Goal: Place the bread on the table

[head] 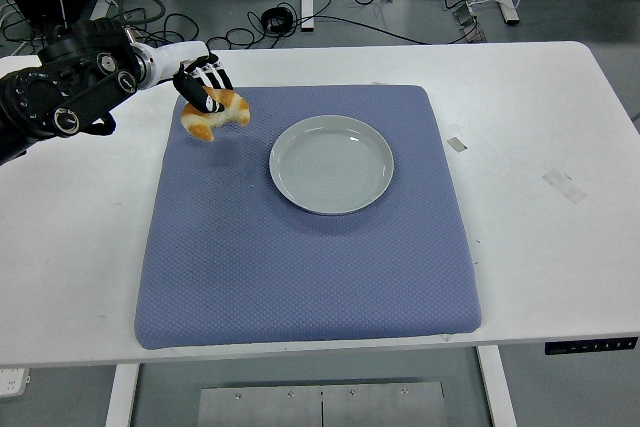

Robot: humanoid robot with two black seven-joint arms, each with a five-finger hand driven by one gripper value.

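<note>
Head view: the bread (213,115) is gripped from above in the curled fingers of the left hand (200,85), held over the blue mat's (300,277) far-left corner, well apart from the empty plate (331,164), presumably for setting down.

Glossy glazed plate (331,164), dimpled matt cloth mat (300,267) — smooth white table (540,237)

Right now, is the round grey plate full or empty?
Empty: the round grey plate shows only bare surface; the golden croissant is in the left hand.
</note>
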